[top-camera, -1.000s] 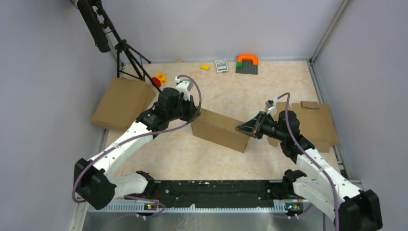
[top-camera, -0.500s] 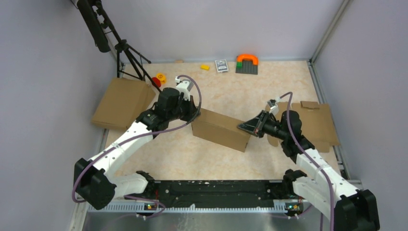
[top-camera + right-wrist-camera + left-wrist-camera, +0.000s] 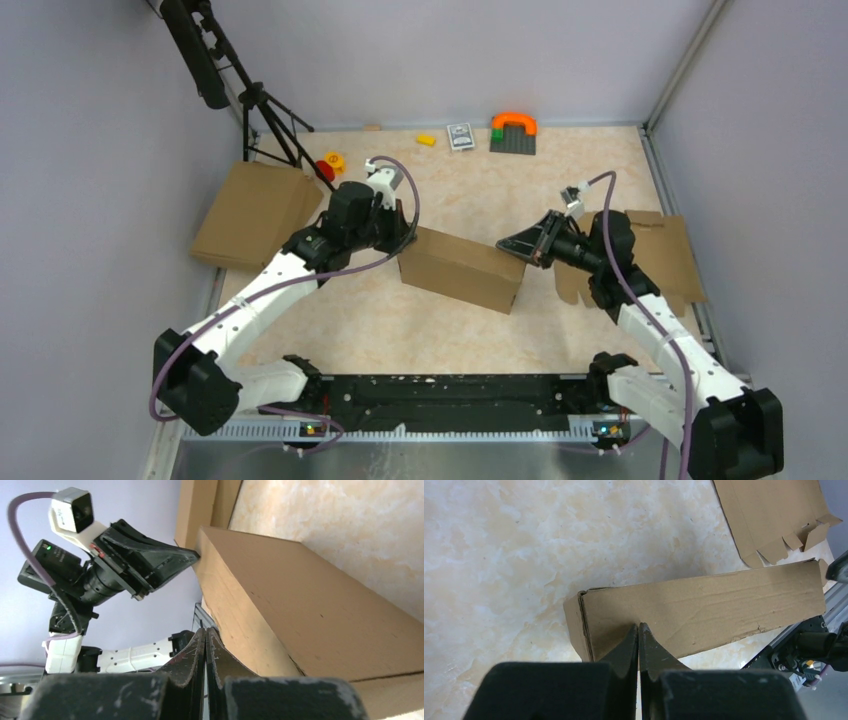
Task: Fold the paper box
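Observation:
The paper box [image 3: 460,268] lies closed in the middle of the table, a shallow brown carton set at a slant. My left gripper [image 3: 405,236] is shut with nothing in it. Its tips [image 3: 639,626] rest on the box's top [image 3: 704,605] near the left end. My right gripper [image 3: 502,244] is also shut and holds nothing. It hovers at the box's right end, and its tips [image 3: 205,630] sit right beside a brown face of the box [image 3: 310,615]. I cannot tell whether they touch it.
A cardboard box [image 3: 255,212] lies at the left wall, and a notched cardboard blank [image 3: 665,255] lies to the right. A tripod [image 3: 265,110] stands at the back left. Near the far wall are a red and yellow toy [image 3: 328,165], a card pack [image 3: 460,135] and an orange-topped block [image 3: 513,132].
My right gripper has swung toward the far side of the table along the box's right end, its wrist drawing back to the right. The left arm and the box have stayed put.

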You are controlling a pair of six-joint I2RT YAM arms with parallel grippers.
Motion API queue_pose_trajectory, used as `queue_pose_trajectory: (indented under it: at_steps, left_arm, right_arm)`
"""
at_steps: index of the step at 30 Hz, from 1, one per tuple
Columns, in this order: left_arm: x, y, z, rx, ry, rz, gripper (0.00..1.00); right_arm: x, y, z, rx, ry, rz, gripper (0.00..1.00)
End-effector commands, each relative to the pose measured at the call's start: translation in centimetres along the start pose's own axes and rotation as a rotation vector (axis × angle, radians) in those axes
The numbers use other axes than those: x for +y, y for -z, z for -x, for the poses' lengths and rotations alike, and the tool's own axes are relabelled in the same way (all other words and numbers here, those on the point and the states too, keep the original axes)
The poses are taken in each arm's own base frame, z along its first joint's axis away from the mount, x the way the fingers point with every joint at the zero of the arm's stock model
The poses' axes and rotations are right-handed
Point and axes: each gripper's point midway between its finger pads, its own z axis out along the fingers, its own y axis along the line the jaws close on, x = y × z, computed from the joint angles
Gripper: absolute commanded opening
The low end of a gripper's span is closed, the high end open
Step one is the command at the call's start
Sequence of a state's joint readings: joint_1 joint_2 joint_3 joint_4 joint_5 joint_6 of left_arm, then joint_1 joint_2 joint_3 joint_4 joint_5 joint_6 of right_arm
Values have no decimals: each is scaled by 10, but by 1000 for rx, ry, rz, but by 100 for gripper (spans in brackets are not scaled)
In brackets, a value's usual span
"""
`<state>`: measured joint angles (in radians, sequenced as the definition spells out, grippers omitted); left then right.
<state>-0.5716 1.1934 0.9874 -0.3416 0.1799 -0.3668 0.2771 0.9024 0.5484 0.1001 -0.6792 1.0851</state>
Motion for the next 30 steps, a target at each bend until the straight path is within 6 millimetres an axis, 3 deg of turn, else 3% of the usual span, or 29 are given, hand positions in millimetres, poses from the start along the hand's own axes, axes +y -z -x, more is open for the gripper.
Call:
queue_pose_trajectory:
  at_steps: [1,8,10,13,19,24,27,30]
  left_arm:
    - [-2,4,0,28,-21,2,0]
    - [-1,2,-3,36,-18,4,0]
    - [-1,1,-2,38,-19,0,0]
    - [-2,2,2,36,-26,1,0]
    - [-6,18,28,-43,-44,10,0]
    - [6,29,42,-104,-6,22,0]
    - [13,33,43,-113,41,-5,0]
    - [20,31,37,-110,75,-21,0]
  right_arm:
    - [12,2,11,-22,60,15,0]
    - [-46,-3,-7,6,-28,-43,0]
    - [-52,-5,-8,16,-32,-50,0]
    - [-42,-4,-1,7,-2,-47,0]
    - [-3,-3,15,16,71,9,0]
    - [12,-2,14,42,87,44,0]
    - [16,-2,10,58,90,54,0]
    - [4,-2,4,70,81,30,0]
